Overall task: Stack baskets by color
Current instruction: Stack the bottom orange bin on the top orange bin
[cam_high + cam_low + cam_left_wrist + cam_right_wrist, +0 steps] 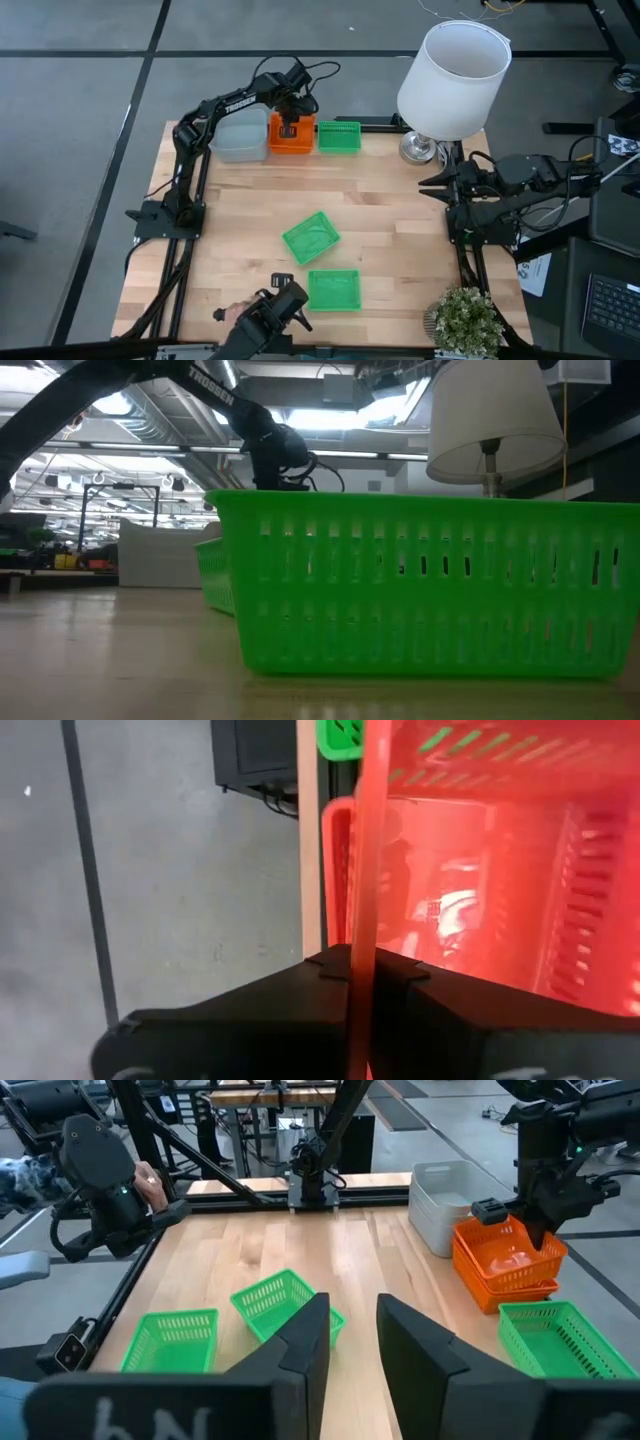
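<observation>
Two stacked orange baskets [291, 134] stand at the table's far edge between a pale grey basket [238, 140] and a green basket [338, 136]. My left gripper [290, 126] is over the orange ones, shut on the tilted upper orange basket [505, 1250]. Two more green baskets [311, 238] [333, 290] rest on their bottoms near the table's middle and near edge. At the table's right side my right gripper [352, 1330] hangs open, nothing between its fingers. My left gripper pinches the upper orange basket's wall [362, 900] on the table's far side, one finger inside the basket and one outside. The fingers come from above, slanting down. The basket is tilted over the orange basket below [510, 1290]; whether the two touch I cannot tell.
A white lamp [450, 80] stands at the far right corner. A small plant [465, 320] sits at the near right corner. Bare wood lies between the far row of baskets and the two loose green ones. The nearest green basket [430, 590] fills the low view.
</observation>
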You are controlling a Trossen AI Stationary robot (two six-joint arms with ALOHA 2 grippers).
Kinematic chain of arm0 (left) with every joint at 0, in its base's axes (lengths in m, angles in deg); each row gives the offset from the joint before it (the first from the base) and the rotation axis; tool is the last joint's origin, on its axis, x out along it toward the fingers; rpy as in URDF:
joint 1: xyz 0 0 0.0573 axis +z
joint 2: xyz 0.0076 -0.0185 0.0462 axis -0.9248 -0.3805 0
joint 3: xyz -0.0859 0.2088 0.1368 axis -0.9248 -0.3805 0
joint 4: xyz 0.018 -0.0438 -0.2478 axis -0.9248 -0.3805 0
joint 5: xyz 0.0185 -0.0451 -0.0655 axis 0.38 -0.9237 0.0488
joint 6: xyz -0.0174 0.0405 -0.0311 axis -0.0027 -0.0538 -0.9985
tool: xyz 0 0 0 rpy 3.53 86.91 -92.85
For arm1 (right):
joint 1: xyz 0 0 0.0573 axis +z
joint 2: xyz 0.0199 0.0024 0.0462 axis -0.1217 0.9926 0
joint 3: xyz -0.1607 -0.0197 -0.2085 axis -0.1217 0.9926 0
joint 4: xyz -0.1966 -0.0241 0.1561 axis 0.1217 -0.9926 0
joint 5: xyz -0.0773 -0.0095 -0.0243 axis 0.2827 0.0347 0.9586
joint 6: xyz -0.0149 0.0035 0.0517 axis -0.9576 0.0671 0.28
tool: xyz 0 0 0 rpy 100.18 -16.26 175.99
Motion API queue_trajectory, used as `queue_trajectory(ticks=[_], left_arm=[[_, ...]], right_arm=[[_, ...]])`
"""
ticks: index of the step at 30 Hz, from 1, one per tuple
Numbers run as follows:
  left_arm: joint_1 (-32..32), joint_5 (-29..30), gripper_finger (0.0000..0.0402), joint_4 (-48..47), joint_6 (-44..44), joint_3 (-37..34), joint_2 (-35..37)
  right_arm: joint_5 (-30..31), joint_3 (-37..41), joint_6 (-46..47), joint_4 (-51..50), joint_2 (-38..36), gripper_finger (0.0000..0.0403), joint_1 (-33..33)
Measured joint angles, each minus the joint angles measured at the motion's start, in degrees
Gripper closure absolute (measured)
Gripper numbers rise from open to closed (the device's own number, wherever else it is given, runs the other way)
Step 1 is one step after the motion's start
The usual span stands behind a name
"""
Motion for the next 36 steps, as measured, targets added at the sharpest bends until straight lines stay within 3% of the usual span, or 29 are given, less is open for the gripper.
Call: queue_trajectory(ticks=[16, 27, 36], left_arm=[[-2.47, 3.27, 0.0401, 0.54, -0.52, -0.01, -0.5], [-5.5, 11.57, 0.0343, -0.44, -0.6, -0.01, -0.48], [-9.14, 14.4, 0.0337, -0.6, -0.33, 0.0, 3.45]], right_arm=[[0.01, 0.02, 0.01, -0.55, -0.01, 0.0315, 0.01], [0.02, 0.04, 1.28, -1.89, 0.0, 0.0315, 0.0], [0.04, 0.07, 3.06, -4.26, -0.01, 0.0315, 0.01]])
